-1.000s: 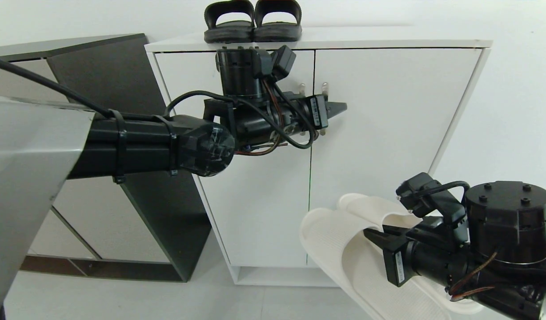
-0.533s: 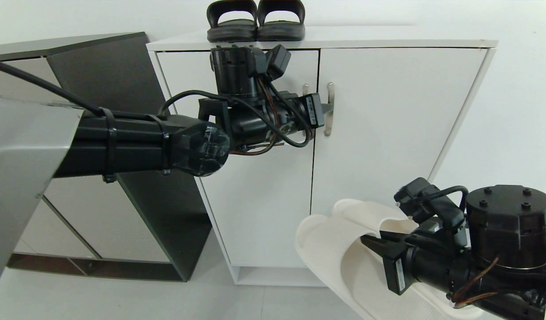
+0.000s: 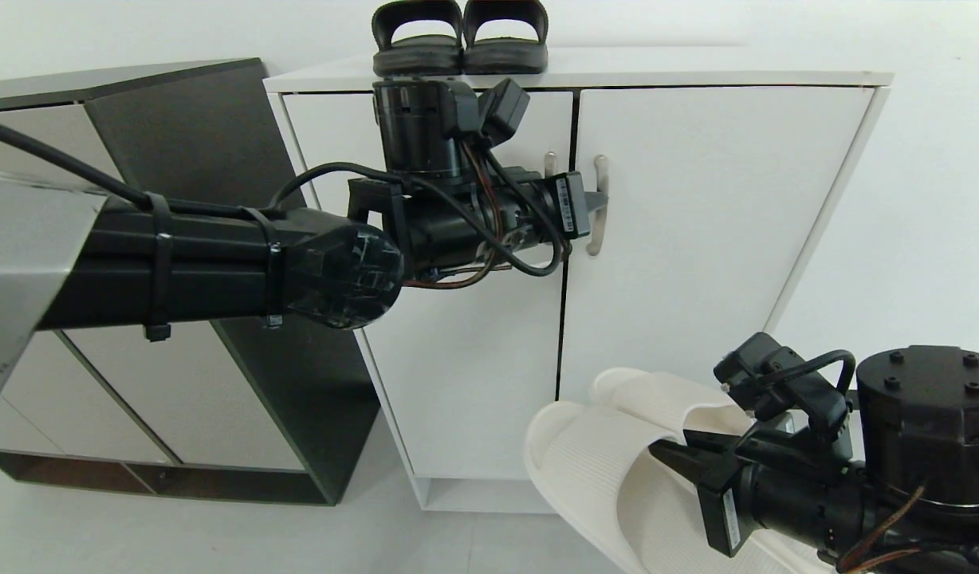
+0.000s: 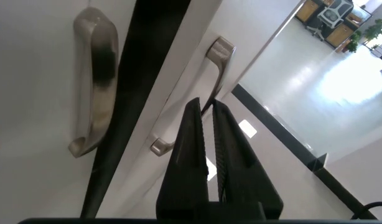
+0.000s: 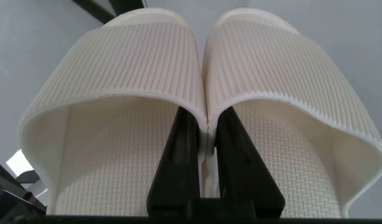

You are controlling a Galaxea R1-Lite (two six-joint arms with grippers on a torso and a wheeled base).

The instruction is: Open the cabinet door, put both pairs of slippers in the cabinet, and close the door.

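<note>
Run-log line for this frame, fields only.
step: open door | left gripper: shut, tip at right door handle | right door: ajar | right gripper: holding white slippers | black slippers: on cabinet top

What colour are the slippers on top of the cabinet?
The slippers are black. The head view shows them best.

You'll see the white slippers [image 5: 135, 68] are matt, rubbery foam, ribbed across the straps and pebbled on the footbeds. The black slippers [image 3: 460, 36] look like dull rubber. The cabinet [image 3: 713, 199] has smooth, matt white panels; its door handle [image 4: 219, 53] is brushed metal with a soft sheen. Your left hand [image 4: 203, 106] and right hand [image 5: 206, 124] are hard black plastic, faintly glossy.
</note>
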